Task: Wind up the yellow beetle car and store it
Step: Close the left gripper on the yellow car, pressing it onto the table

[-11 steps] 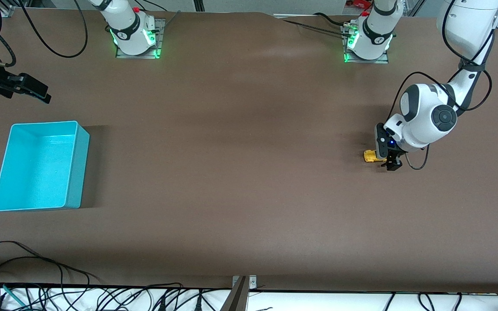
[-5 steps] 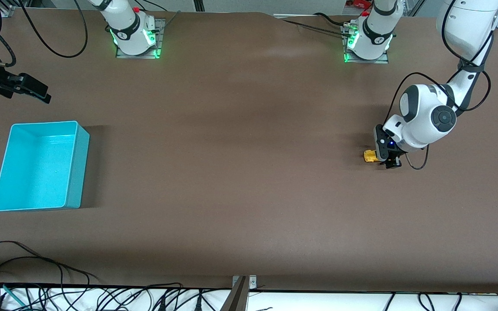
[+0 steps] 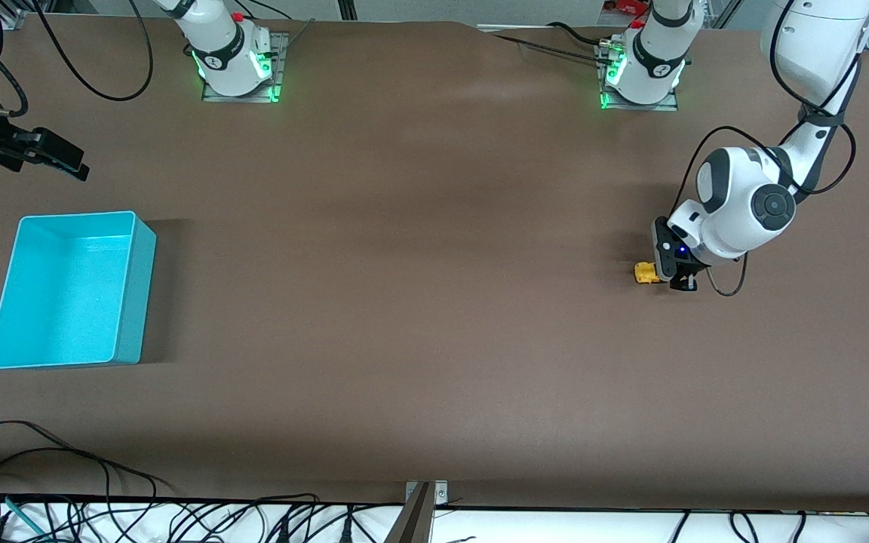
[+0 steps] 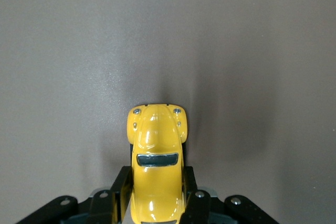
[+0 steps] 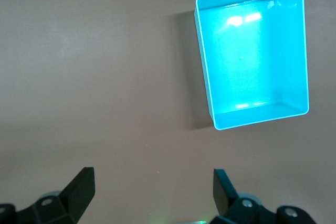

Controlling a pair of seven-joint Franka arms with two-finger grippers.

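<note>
The yellow beetle car [image 3: 643, 272] stands on the brown table toward the left arm's end. My left gripper [image 3: 677, 277] is down at the table, shut on the car's rear half. In the left wrist view the car [image 4: 156, 145] sits between the black fingers [image 4: 121, 188], its hood pointing away from the gripper [image 4: 156, 184]. My right gripper [image 3: 48, 154] is open and empty, held up over the table's right arm end near the turquoise bin [image 3: 65, 294]. The right wrist view shows the gripper [image 5: 152, 191] with wide-spread fingers and the empty bin [image 5: 252, 51] below.
Both arm bases [image 3: 234, 60] stand along the table edge farthest from the front camera. Cables [image 3: 42, 467] lie along the edge nearest the front camera. Bare brown table lies between the car and the bin.
My left gripper has settled a little lower around the car, and the car has stayed in the same place. The right arm has not moved.
</note>
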